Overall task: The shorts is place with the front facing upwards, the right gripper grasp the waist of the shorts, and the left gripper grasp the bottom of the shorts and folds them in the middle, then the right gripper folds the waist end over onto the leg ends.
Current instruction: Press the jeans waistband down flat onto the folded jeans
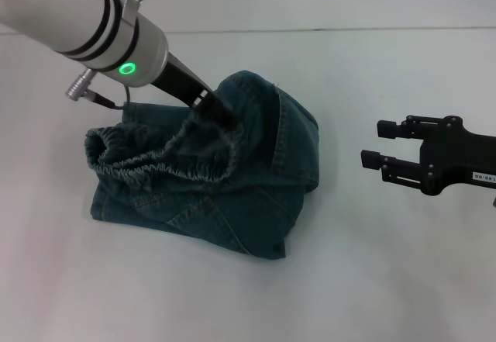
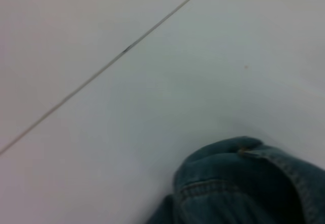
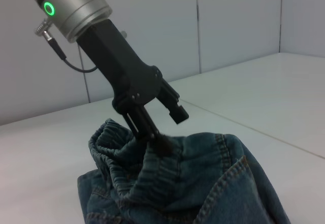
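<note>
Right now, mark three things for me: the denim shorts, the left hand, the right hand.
blue denim shorts (image 1: 256, 202), head view, on the flat front panel below the waistband.
left hand, black claw on a silver wrist (image 3: 163, 121), right wrist view, between its fingertips.
right hand, black boxy claw (image 1: 376, 143), head view, between its fingertips.

My white table (image 1: 372, 280), thin seam line near its far edge, crumpled blue denim shorts (image 1: 232, 202) lying on it

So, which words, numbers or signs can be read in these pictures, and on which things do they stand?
White label on the right gripper: dark print, too small to read.
The left gripper: green ring light on its wrist, no text.
The shorts: no readable label.
</note>
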`<state>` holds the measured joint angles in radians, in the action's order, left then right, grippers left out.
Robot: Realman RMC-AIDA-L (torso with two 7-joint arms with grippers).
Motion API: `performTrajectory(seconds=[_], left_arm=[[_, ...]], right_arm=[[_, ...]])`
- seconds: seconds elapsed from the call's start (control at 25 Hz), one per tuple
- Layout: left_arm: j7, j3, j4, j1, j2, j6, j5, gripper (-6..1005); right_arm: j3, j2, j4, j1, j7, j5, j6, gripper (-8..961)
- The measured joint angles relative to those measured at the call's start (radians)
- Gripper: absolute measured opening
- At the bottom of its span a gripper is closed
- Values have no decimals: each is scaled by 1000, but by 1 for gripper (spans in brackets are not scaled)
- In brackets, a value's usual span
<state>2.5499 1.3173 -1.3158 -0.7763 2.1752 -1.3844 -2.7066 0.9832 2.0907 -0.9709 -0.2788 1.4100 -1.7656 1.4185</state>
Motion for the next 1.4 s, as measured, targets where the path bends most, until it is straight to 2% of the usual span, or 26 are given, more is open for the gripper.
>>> performTrajectory(seconds=[0.44, 0.84, 0.96, 1.08, 1.12, 1.32, 1.4], left_arm=[[-15, -44, 28, -24, -9, 45, -145, 941], [-74, -125, 118, -61, -21, 175, -150, 940], [-76, -125, 79, -48, -15, 175, -147, 940], [-76, -69, -23, -19, -3, 87, -125, 940], [-73, -16, -53, -8, -1, 44, -113, 940], [-10, 169, -101, 36, 0, 30, -87, 940], [9, 211, -119, 46, 0, 43, -79, 940]], right_arm=[[-3, -2, 7, 0, 0, 0, 0, 583], [-6, 0, 9, 5, 4, 0, 9, 580], [-7, 0, 9, 10, 5, 0, 10, 579], [-8, 0, 10, 12, 4, 2, 10, 579], [-8, 0, 12, 11, 3, 3, 10, 579], [-12, -2, 24, 9, -2, 5, 10, 579], [-13, -1, 29, 8, -5, 5, 8, 579]])
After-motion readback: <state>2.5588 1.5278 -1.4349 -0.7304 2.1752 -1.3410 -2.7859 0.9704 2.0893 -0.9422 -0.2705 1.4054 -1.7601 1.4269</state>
